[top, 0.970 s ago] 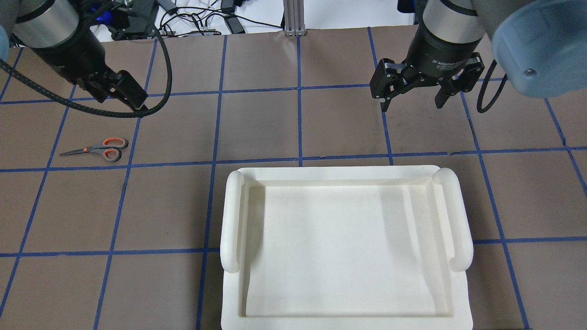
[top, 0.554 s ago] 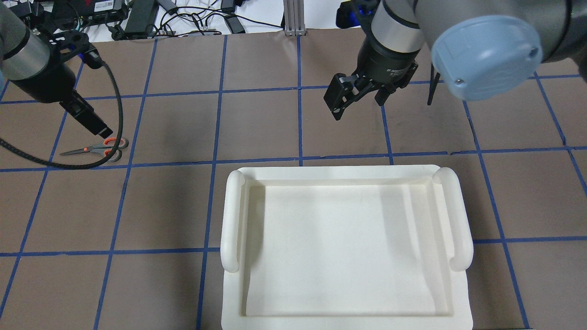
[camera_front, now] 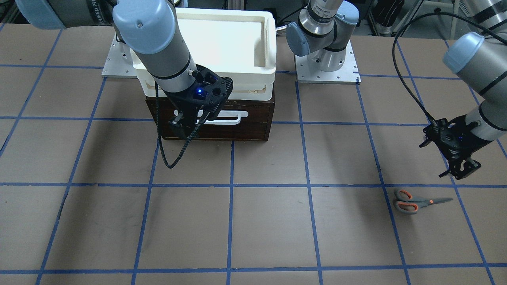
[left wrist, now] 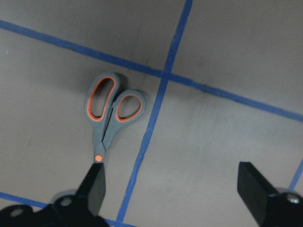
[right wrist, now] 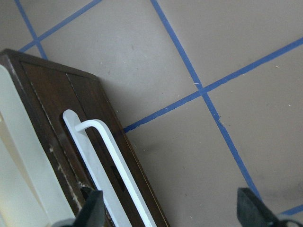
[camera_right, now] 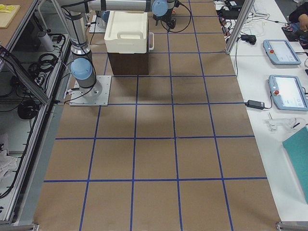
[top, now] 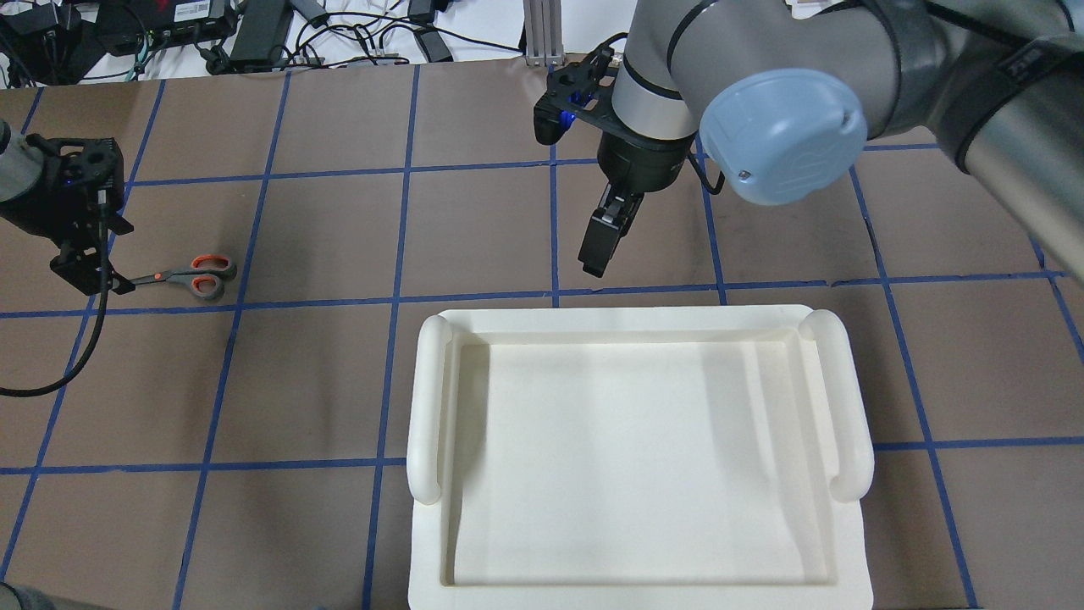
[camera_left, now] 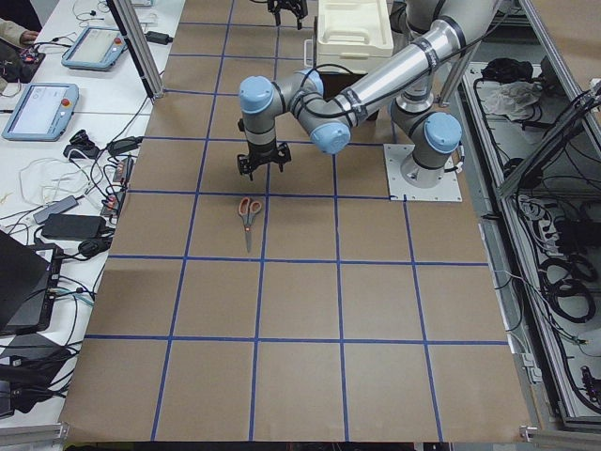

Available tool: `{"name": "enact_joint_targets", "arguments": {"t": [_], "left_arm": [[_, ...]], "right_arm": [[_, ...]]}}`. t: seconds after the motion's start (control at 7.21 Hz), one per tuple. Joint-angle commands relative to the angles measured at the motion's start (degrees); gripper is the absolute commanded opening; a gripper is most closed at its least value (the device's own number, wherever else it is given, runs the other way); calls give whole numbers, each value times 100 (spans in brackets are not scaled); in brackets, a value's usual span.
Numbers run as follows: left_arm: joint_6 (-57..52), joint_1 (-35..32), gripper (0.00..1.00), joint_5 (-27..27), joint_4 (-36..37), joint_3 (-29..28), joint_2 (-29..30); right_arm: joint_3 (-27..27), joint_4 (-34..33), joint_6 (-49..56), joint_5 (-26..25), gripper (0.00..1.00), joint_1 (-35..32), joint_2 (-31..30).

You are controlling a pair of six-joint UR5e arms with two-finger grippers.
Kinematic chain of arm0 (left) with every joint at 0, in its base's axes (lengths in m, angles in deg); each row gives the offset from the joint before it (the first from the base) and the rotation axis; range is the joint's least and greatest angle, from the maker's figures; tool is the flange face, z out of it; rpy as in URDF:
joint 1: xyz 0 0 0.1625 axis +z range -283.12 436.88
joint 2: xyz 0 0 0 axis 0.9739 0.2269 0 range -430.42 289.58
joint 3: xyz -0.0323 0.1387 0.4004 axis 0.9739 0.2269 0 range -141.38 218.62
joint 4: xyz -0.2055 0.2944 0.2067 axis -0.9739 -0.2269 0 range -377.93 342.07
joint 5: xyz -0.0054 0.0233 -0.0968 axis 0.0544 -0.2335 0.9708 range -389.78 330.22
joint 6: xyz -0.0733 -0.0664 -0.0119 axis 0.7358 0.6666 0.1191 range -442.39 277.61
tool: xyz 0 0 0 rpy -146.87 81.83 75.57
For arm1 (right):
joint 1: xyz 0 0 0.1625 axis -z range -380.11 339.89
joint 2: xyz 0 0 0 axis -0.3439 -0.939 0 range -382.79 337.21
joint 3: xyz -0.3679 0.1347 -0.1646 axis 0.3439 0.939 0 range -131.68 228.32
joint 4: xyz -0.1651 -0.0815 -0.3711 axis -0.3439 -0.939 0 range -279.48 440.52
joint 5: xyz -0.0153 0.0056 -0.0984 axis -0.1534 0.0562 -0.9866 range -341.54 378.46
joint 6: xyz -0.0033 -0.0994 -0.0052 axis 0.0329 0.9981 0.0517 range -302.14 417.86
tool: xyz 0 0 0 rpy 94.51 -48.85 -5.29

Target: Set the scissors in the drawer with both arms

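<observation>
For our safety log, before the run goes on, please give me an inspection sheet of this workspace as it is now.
surface: brown table with a blue tape grid.
job's things: scissors closed, flat on the table; drawer shut, cream tray on top.
clutter: nothing seen.
grippers: left claw open, over the scissors' blades, holds nothing; right claw open, in front of the white handle.
cables: black cable hangs in a loop from the right wrist.
surroundings: teach pendants on a side bench.

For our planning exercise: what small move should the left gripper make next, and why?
Probably shift sideways over the scissors: the left gripper hangs open, and its wrist view shows them under one finger, not centred between both.
</observation>
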Motion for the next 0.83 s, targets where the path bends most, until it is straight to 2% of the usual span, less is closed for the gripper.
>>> {"name": "enact_joint_targets", "arguments": {"t": [0.0,0.28,0.42,0.69], "left_arm": [[-1509,259,100,-33,803,-13,709],[-2197,259,100,11,1219,-127,1229],[-2199,259,100,20,1229,-127,1379],[-2190,259,100,28,1229,-127,1538]], "right_arm": [[76,517,1008,-12,100,-5,278],[750,1175,1903,-47,99,-5,873],[823,1196,2647,-108,97,-5,1007],[824,1196,3381,-283,94,-14,1192]]}}
